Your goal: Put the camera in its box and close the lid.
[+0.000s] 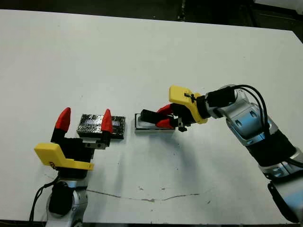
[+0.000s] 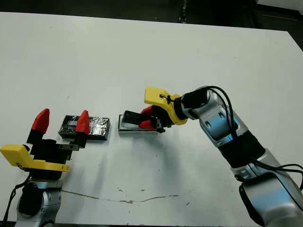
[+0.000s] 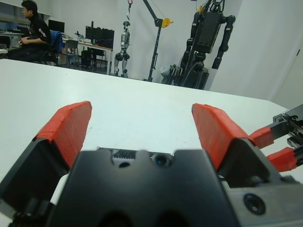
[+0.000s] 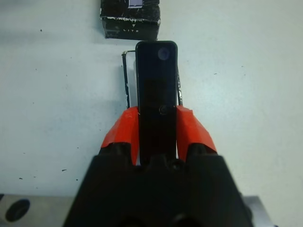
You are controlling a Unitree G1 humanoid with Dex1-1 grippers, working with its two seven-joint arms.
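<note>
Step 1 of 2: I am holding the camera pinched in the right gripper over the box. Lid lying beside the box, unplaced; left gripper spread.

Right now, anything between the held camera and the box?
Nothing visible. The right gripper is shut on the camera, which hangs directly over the open box. The lid lies apart, beside the box, by the open left gripper.
</note>
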